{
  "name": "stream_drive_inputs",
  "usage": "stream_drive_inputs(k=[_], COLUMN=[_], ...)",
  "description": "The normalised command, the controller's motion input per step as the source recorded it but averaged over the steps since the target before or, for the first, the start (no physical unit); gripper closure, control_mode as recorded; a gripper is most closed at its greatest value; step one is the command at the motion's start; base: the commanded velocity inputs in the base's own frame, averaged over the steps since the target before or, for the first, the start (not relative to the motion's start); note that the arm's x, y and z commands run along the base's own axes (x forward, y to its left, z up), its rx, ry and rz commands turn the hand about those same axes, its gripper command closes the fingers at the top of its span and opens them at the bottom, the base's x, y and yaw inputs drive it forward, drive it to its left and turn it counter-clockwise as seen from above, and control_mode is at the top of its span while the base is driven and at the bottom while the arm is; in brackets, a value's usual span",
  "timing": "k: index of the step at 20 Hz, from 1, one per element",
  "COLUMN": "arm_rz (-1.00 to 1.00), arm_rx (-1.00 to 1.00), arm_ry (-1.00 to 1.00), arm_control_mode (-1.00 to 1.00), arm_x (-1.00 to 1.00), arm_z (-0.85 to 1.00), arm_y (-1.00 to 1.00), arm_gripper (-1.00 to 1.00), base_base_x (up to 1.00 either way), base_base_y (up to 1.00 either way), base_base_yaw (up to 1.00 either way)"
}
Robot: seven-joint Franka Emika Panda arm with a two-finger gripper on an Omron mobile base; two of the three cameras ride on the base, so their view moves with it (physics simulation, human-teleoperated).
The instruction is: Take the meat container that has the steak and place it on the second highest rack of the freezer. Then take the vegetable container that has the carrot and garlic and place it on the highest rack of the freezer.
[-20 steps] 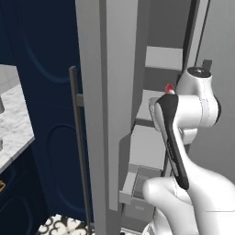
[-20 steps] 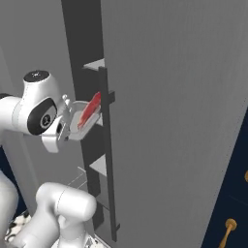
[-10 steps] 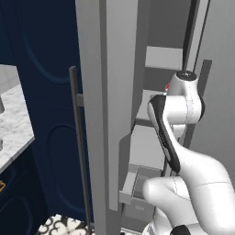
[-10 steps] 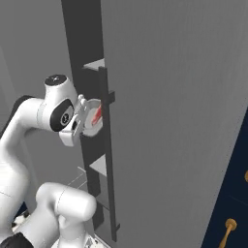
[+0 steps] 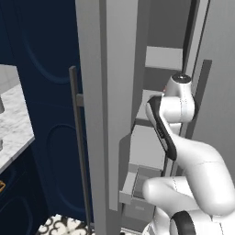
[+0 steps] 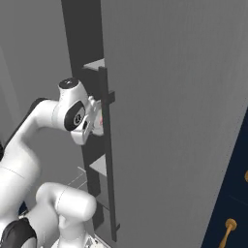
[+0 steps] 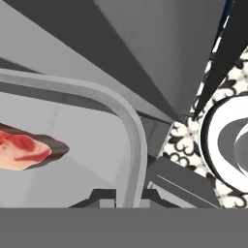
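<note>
The fingers (image 7: 127, 196) pinch the tray's (image 7: 131, 126) rim, steak (image 7: 24, 149) inside, at the freezer's (image 5: 158, 110) shelves; I'd keep it level and slide it fully onto the second-highest rack before letting go.

Flat even rendered light, soft shadows, no glare, sharp focus

A rendered home kitchen — tall grey freezer (image 5: 108, 92) with pale shelves, dark navy cabinets (image 5: 41, 69), a marble-look counter (image 5: 11, 124) and patterned floor tiles (image 7: 191, 145)
</note>
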Motion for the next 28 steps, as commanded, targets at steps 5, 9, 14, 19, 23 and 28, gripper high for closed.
stream_drive_inputs(k=[5,9,14,19,23,28], arm_rz=[0.00,0.00,0.00,0.00,0.00,0.00], arm_rx=[-0.03,-0.02,0.00,0.00,0.00,0.00], arm_ry=[0.00,0.00,0.00,0.00,0.00,0.00], arm_control_mode=[-1.00,-1.00,-1.00,-1.00,-1.00,-1.00], arm_x=[0.43,0.40,0.33,0.43,0.35,0.29], arm_z=[-0.16,-0.16,-0.14,-0.09,-0.06,-0.19], arm_y=[-0.02,-0.05,-0.18,-0.11,-0.13,-0.16], arm_gripper=[1.00,1.00,1.00,1.00,1.00,1.00], base_base_x=[0.00,0.00,0.00,0.00,0.00,0.00], base_base_y=[0.00,0.00,0.00,0.00,0.00,0.00], base_base_yaw=[0.00,0.00,0.00,0.00,0.00,0.00])
